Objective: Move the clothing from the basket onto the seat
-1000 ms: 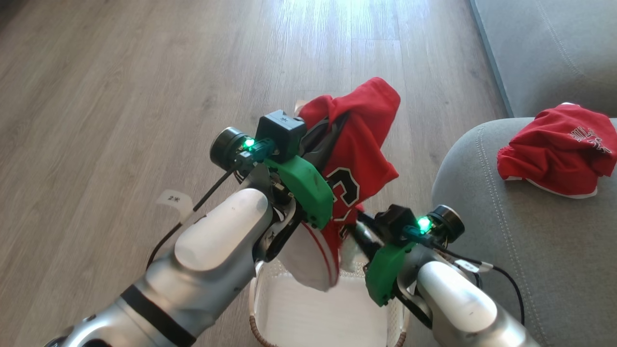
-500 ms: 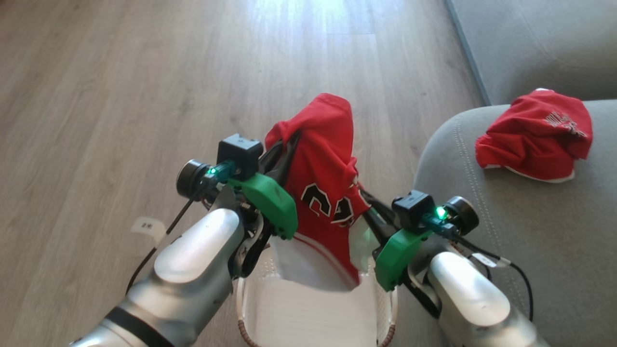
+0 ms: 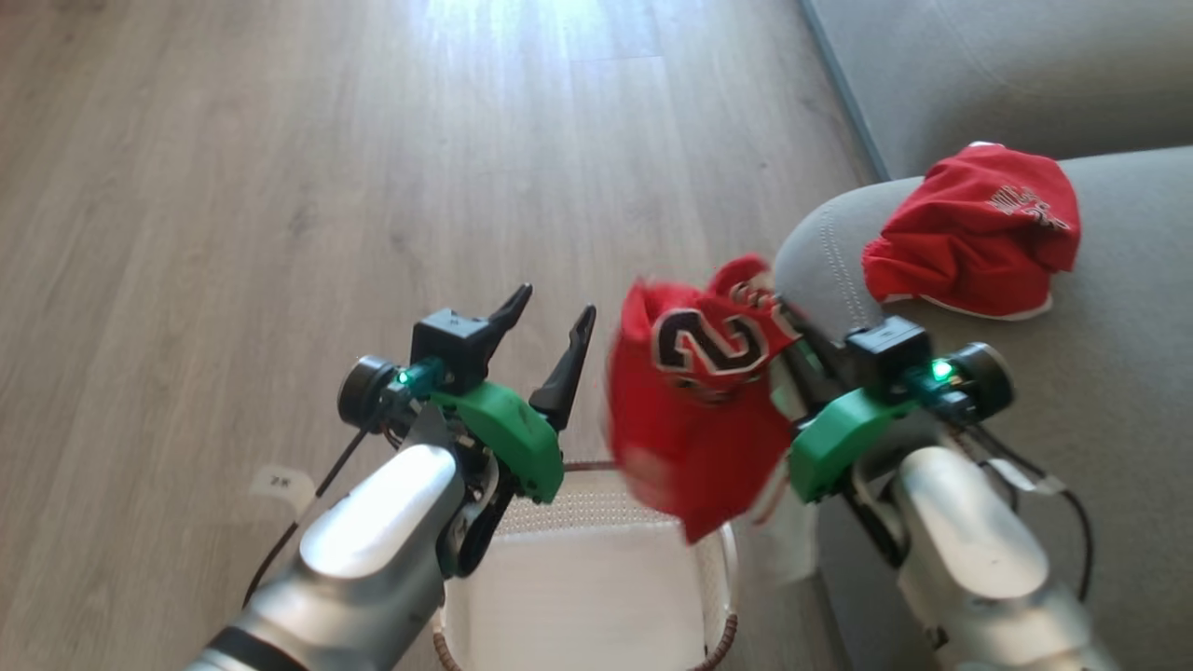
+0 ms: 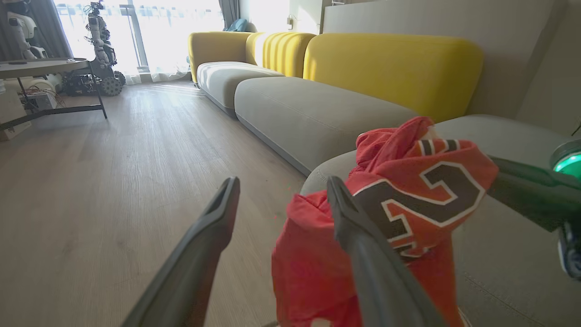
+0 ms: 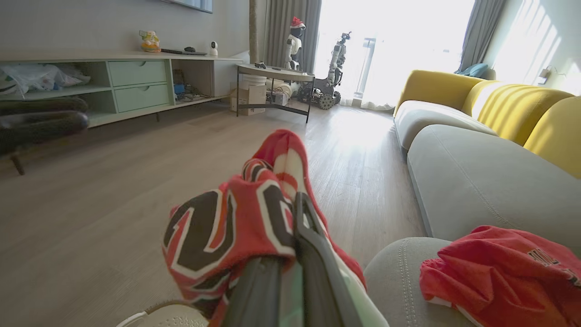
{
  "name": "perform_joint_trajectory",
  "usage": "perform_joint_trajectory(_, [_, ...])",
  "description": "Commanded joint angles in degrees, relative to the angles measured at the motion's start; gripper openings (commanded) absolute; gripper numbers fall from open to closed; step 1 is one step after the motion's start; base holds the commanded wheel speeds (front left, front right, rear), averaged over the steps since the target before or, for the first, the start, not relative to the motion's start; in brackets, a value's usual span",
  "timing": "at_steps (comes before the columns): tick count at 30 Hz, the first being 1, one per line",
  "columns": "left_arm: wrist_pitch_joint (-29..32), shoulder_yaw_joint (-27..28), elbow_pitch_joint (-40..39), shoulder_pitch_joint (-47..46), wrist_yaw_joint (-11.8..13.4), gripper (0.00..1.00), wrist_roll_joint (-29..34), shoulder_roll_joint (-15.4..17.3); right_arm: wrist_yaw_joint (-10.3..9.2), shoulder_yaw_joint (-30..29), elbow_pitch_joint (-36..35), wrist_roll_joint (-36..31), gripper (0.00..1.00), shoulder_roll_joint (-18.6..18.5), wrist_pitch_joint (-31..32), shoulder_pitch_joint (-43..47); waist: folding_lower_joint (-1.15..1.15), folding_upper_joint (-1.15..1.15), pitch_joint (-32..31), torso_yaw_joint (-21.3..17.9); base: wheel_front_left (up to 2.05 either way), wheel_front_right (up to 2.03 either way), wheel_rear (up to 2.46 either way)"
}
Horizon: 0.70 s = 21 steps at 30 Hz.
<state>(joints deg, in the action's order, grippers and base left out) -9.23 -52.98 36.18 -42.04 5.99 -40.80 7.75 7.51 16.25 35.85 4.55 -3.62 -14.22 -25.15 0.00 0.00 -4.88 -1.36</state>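
A red jersey [image 3: 704,401] with a black-and-white number hangs in the air above the white basket [image 3: 578,596], just left of the grey seat [image 3: 1072,401]. My right gripper [image 3: 792,359] is shut on the jersey [image 5: 236,222], its fingers buried in the cloth. To the jersey's left my left gripper [image 3: 548,326] stands open with nothing between its fingers [image 4: 218,218]; the jersey [image 4: 408,204] hangs just right of them. A second red jersey [image 3: 974,233] lies crumpled on the seat near its rounded edge. The basket's inside looks bare.
Wood floor [image 3: 280,186] stretches ahead and to the left. Another grey cushion [image 3: 1007,65] lies beyond the seat, with yellow backrests [image 4: 390,68] behind. A low table [image 5: 277,72], a cabinet [image 5: 136,86] and other robots [image 5: 336,68] stand far across the room.
My left gripper let go of the jersey and opened. The right gripper carried the jersey to the right, toward the seat. The camera turned right, shifting the whole picture left.
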Motion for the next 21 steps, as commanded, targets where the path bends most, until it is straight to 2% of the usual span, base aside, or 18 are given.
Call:
perform_joint_trajectory(1, [-1.01,1.64,-1.07,-1.83,-0.07,1.00,0.03,0.95,-0.02,-0.92,-2.78,-0.70,0.00,-0.13,-0.77,-2.17,0.00,0.00,0.03,-1.00,0.00,0.00,0.00])
perform_joint_trajectory(11, [-3.82,0.87,-1.75,0.88,-0.02,1.00,0.72,0.61,-0.02,-8.55,-6.83,-3.57,0.00,-3.05,0.17,-0.40,0.00,0.00,0.56,-6.37,0.00,0.00,0.00])
perform_joint_trajectory(21, [-4.85,0.51,-3.45,3.03,0.39,1.00,1.05,0.21,-0.02,-11.45,-13.49,-3.94,0.00,-5.21,4.16,1.28,0.00,0.00,2.04,-13.91,0.00,0.00,0.00])
